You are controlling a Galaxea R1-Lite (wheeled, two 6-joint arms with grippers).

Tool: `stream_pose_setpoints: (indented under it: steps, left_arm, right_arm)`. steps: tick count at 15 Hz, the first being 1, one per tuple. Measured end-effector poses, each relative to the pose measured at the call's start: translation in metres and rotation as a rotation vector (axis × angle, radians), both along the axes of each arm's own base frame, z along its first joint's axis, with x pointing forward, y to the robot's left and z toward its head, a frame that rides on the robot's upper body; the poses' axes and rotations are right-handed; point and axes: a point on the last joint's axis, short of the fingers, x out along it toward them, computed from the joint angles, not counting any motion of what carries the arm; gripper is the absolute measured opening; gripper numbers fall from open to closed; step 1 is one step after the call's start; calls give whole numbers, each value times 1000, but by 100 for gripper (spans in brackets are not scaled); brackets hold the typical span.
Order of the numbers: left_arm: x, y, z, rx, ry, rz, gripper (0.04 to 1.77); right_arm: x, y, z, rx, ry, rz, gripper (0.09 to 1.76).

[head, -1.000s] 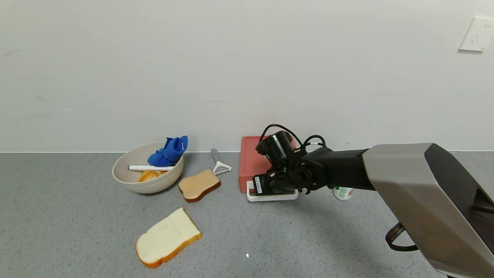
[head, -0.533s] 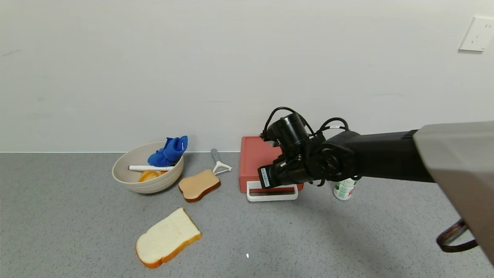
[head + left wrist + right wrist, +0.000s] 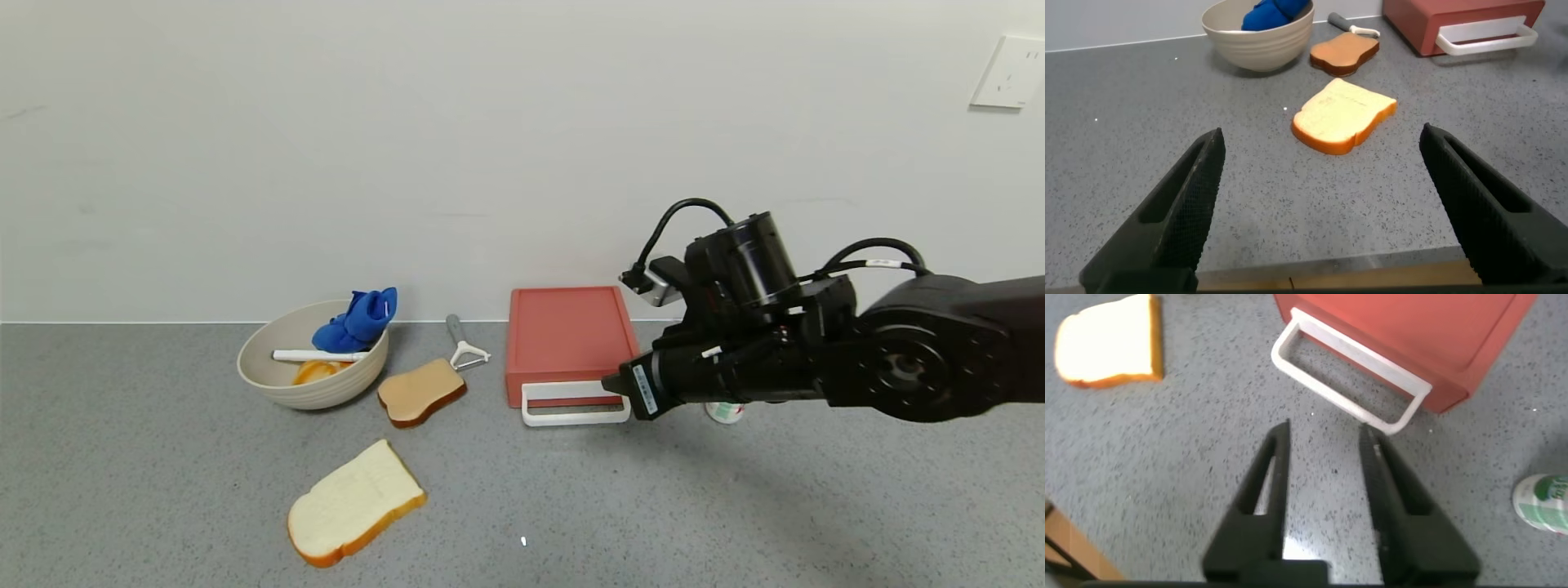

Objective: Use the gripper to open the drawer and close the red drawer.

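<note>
The red drawer (image 3: 569, 335) is a flat box by the wall; its tray sits flush and its white loop handle (image 3: 575, 405) faces me. My right gripper (image 3: 633, 390) hovers just right of the handle's right end, above the table. It is open and empty. In the right wrist view the gripper (image 3: 1324, 431) has its fingertips just short of the handle (image 3: 1347, 367), apart from it, with the drawer (image 3: 1413, 327) beyond. My left gripper (image 3: 1323, 143) is open and empty, raised well above table height; the drawer (image 3: 1462, 16) shows far off in that view.
A beige bowl (image 3: 277, 384) with a blue cloth (image 3: 357, 320) stands left of the drawer. A peeler (image 3: 464, 345), a brown toast slice (image 3: 420, 392) and a white bread slice (image 3: 355, 502) lie on the grey table. A green-white cup (image 3: 725, 411) stands behind my right gripper.
My right gripper has come off the drawer's handle, risen and drawn back to the right. The drawer and handle have stayed in place.
</note>
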Motion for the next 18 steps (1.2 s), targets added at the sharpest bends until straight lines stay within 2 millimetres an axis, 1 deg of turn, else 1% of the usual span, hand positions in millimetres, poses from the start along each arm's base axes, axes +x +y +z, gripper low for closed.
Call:
stream_pose_setpoints:
  steps: [1,4,7,10,12,16,18]
  left_arm:
    - [0,0,0,0,0,0,172]
    - [0,0,0,0,0,0,172]
    - [0,0,0,-1,0,0,172]
    - [0,0,0,-1,0,0,172]
    - [0,0,0,1,0,0,172]
    - [0,0,0,1,0,0,172]
    - [0,0,0,0,0,0,172]
  right_arm:
    - [-8,-10,3,12,-7,16,85]
    - [-29,-39,11,36,-23,78,112]
    - [-46,-63,19,46,-47,73,131]
    - [-66,-82,30,61,-83,43,143]
    - [-83,-97,39,59,-124,-9,149]
    - [-125,-128,45,2,-231,-223,158]
    - [-148,-146,47,24,-271,-303,161]
